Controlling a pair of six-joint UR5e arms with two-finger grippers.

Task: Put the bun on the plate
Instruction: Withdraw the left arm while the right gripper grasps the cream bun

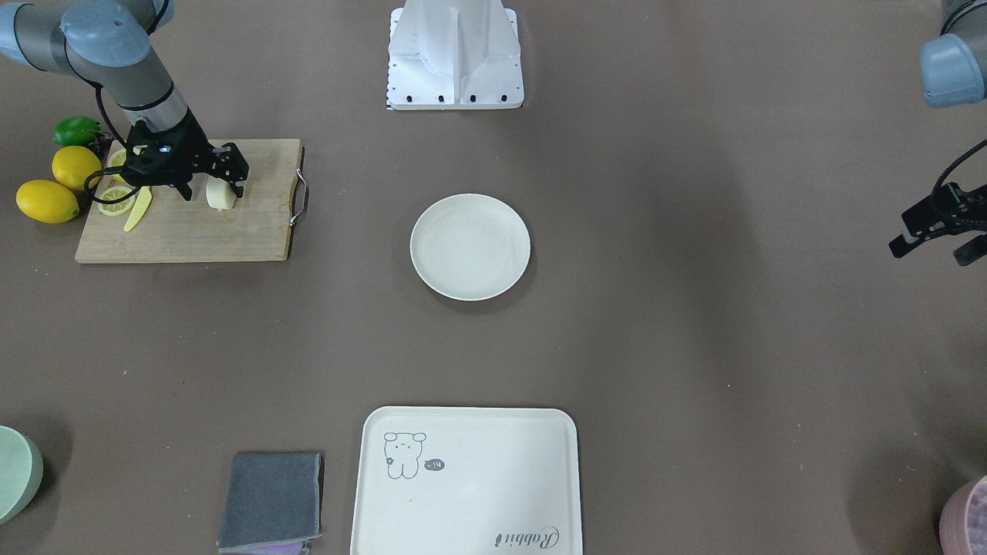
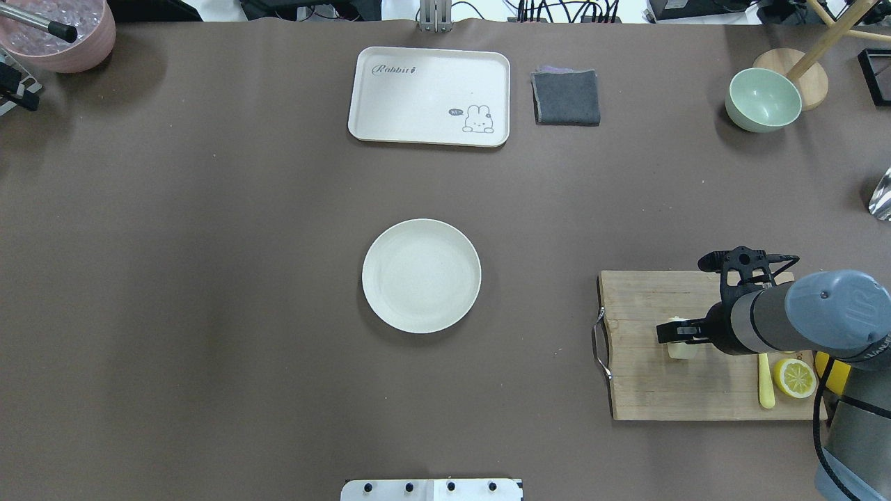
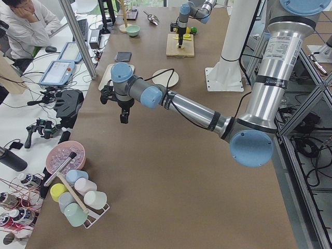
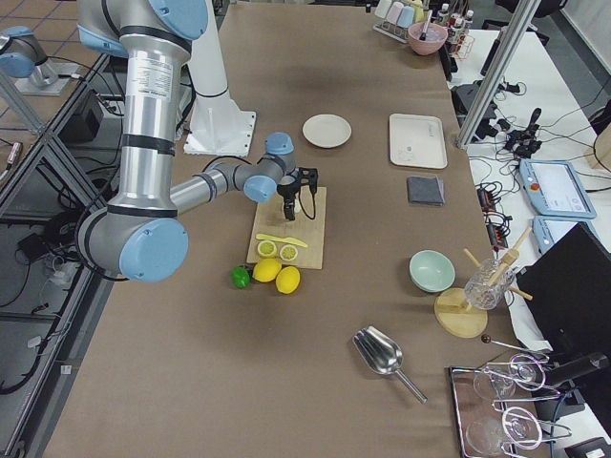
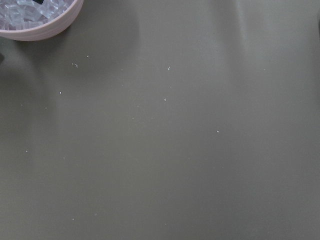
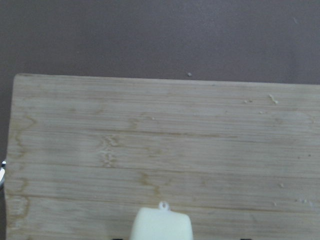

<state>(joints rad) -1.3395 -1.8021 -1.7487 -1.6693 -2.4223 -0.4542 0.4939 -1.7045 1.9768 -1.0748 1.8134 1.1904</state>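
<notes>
The pale cream bun [image 1: 220, 194] lies on the wooden cutting board [image 1: 231, 235] on my right side. My right gripper [image 1: 212, 193] is lowered over it and open. One finger stands on each side of the bun, with gaps showing. In the right wrist view the bun [image 6: 161, 227] fills the bottom centre, with the board's bare wood beyond. The round off-white plate [image 1: 470, 247] sits bare at the table's middle, well away from the board [image 2: 647, 376]. Far off at the other table end, my left gripper [image 1: 933, 247] hangs open and holds nothing.
Two whole lemons [image 1: 48, 200], lemon slices [image 1: 116, 202] and a green fruit [image 1: 75, 131] crowd the board's outer end. A cream tray [image 1: 466, 482], a grey cloth [image 1: 270, 501], a green bowl [image 2: 763, 99] and a pink bowl [image 2: 59, 35] line the far side.
</notes>
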